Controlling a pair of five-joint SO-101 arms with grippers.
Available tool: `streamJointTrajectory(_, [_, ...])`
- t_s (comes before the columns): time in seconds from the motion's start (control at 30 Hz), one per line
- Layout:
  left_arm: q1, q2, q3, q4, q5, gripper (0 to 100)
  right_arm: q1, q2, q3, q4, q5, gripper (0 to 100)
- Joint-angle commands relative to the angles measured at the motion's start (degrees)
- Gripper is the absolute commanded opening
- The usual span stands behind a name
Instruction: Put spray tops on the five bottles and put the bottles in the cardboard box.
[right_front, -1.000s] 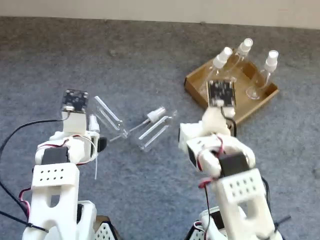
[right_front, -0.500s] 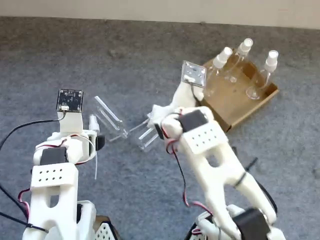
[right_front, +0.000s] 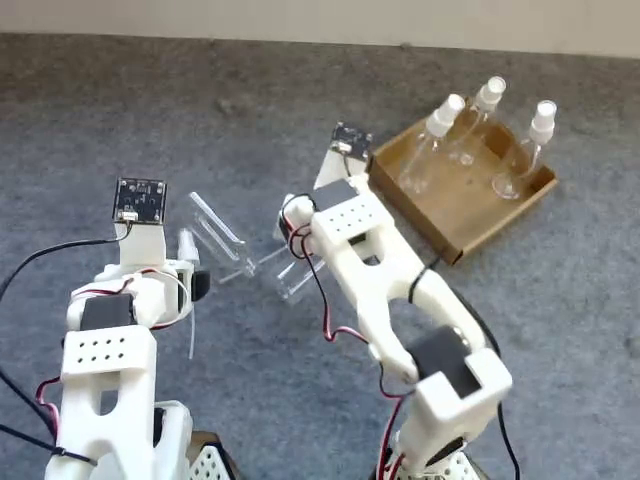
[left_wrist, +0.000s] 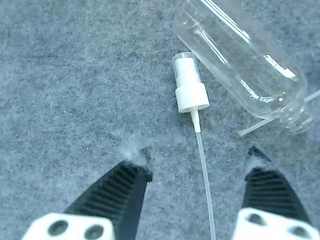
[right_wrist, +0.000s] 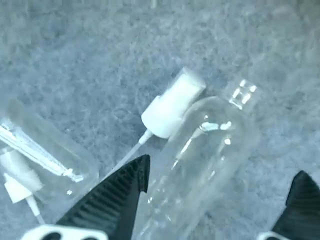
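The grey tabletop (right_front: 300, 90) has a fuzzy, carpet-like nap. The biggest change is my right arm (right_front: 380, 270). A second ago its wrist sat over the near edge of the cardboard box (right_front: 470, 225), and now it has swung clear to the box's left, down over the loose parts. My left arm (right_front: 120, 320), further left of the box, has barely shifted.

The box is a shallow brown tray. Three clear capped bottles (right_front: 425, 150) stand upright in it, just as they did before.

The right gripper (right_wrist: 220, 172) is spread wide, with its black ribbed fingers on either side of a loose bottle (right_wrist: 200, 150). This bottle is a smooth transparent cylinder lying on its side, neck open. I cannot tell whether the fingers touch it. A white spray top (right_wrist: 172, 110) lies just beside its shoulder.

The left gripper (left_wrist: 200, 155) is also wide apart, its tips a little above the nap. Between them runs the thin dip tube (left_wrist: 205, 185) of another spray top (left_wrist: 189, 87), a white plastic one. It lies just beside a second loose bottle (left_wrist: 240, 65), whose threaded neck is uncapped. Both loose bottles lie well left of the box.
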Motion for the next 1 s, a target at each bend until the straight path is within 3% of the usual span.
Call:
streamJointTrajectory(0.0, [-0.48, -1.27, -0.40, -1.14, 0.70, 27, -0.84, 1.45, -4.18, -0.75, -0.44, 39.2])
streamJointTrajectory(0.57, [-0.48, -1.27, -0.40, -1.14, 0.53, 27, -0.48, 1.89, 1.54, 13.23, 1.41, 39.2])
streamJointTrajectory(0.77, [-0.48, -1.27, -0.40, -1.14, 0.53, 27, 2.68, 1.63, 1.27, 19.47, 16.26, 39.2])
streamJointTrajectory(0.97, [-0.48, -1.27, -0.40, -1.14, 0.53, 27, 11.03, 1.63, 1.19, 19.47, 37.98, 39.2])
